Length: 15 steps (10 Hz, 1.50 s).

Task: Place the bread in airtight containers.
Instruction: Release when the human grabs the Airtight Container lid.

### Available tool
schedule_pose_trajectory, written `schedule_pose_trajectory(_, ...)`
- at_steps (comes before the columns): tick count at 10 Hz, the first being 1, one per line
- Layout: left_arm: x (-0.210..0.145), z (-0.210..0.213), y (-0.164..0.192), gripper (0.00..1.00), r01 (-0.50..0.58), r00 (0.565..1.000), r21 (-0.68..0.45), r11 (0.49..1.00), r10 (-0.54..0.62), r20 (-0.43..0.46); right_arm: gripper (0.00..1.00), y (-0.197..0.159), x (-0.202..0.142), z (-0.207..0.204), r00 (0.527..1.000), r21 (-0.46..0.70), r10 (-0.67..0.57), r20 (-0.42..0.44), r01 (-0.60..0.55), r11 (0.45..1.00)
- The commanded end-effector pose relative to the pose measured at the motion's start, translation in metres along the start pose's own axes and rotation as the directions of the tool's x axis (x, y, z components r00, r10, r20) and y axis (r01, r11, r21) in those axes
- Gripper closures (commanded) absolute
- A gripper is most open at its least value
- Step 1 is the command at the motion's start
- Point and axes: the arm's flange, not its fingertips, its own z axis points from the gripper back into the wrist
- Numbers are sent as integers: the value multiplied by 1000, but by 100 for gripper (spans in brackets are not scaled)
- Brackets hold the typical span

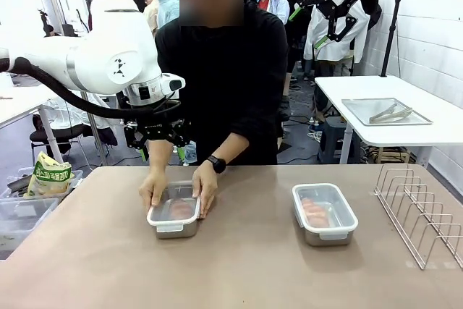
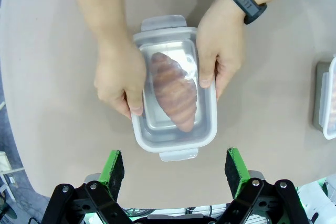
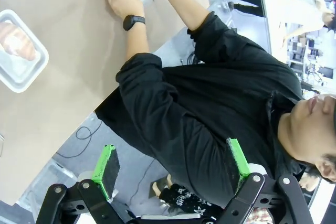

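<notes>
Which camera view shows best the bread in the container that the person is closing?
The left wrist view: it looks straight down on the bread, whole through the clear lid between the person's hands. The front view shows it small and low, partly behind the hands. The right wrist view catches just a corner of that container at its top edge.

It was a robotics lab: white arms (image 1: 108, 59) stood over a tan desk (image 1: 239, 265), with more white desks (image 1: 391, 106), cables and white brick walls (image 1: 434, 19) around.

Wire rack (image 1: 422, 211) on tan table (image 1: 239, 273), steel tray (image 1: 385, 111), tongs (image 1: 391, 113)
</notes>
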Motion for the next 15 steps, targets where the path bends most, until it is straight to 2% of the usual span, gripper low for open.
schedule_pose_trajectory(1,0,2,1,0,-3,1000,13,1000,3,7,0,2,1,-1,1000,-17,-5,-1,5,1000)
schedule_pose_trajectory(15,0,2,1,0,-3,1000,13,1000,3,7,0,2,1,-1,1000,-17,-5,-1,5,1000)
